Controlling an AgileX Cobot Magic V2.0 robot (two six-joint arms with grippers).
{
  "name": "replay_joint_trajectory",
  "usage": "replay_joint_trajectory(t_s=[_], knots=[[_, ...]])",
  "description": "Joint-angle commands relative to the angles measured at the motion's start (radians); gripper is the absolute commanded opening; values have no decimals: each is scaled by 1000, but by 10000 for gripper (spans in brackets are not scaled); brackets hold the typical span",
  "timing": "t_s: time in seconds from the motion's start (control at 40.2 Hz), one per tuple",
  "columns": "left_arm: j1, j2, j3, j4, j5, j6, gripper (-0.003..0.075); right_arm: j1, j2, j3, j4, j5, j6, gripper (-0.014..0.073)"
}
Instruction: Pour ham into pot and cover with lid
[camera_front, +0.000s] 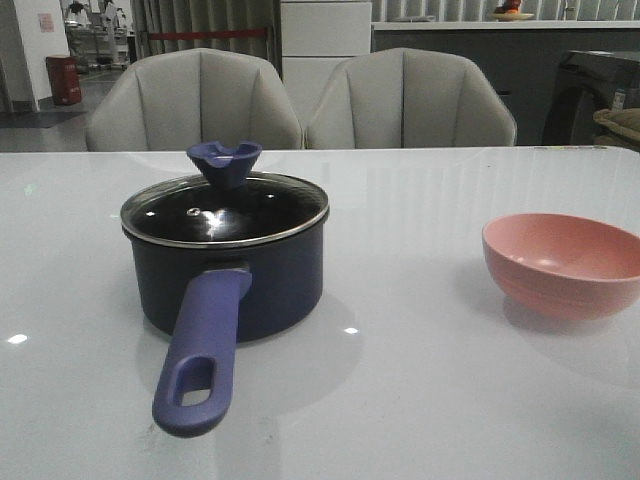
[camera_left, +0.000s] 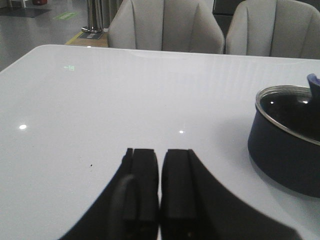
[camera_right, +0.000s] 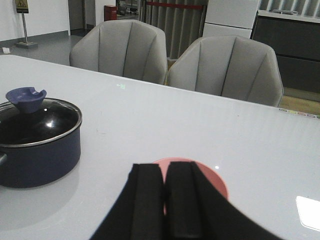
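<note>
Pot (camera_front: 232, 275) sits left of centre on table (camera_front: 420, 380), lid (camera_front: 224, 208) seated on it. Contents unreadable through the dark glass. Pink bowl (camera_front: 563, 262) well to its right, half hidden in right wrist view. Left gripper (camera_left: 160, 185) and right gripper (camera_right: 165, 200) both pressed together, empty. No legible text.

Large open indoor hall, showroom or demo space rather than home kitchen. Glossy white table (camera_front: 420, 400) set like dining spot, two grey padded chairs (camera_front: 195, 100) behind it. Beyond: white cabinet unit (camera_front: 325, 40), long dark counter (camera_front: 460, 45) with pale top, vertical slatted wall. Far left: polished grey floor, red bin (camera_front: 63, 80), red barrier bar (camera_front: 205, 34), metal stanchion post (camera_left: 91, 17), sign stand (camera_right: 23, 25), green floor marking (camera_left: 65, 16) – fittings of public or commercial premises
</note>
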Motion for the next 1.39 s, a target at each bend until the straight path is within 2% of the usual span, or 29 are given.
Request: replay_joint_trajectory(t_s=[0.0, 0.075, 0.224, 0.647, 1.368], knots=[[14, -11, -1, -3, -126, -9, 114, 2, 9, -25, 5, -75, -8, 151], [14, -11, 17, -3, -154, -9, 114, 2, 9, -25, 5, -75, -8, 151], [12, -11, 101, -11, -322, -40, 114, 2, 9, -25, 5, -75, -8, 151], [12, -11, 99, 46, -298, -191, 114, 2, 9, -25, 5, -75, -8, 151], [12, -11, 99, 48, -298, -190, 114, 2, 9, -25, 5, -75, -8, 151]])
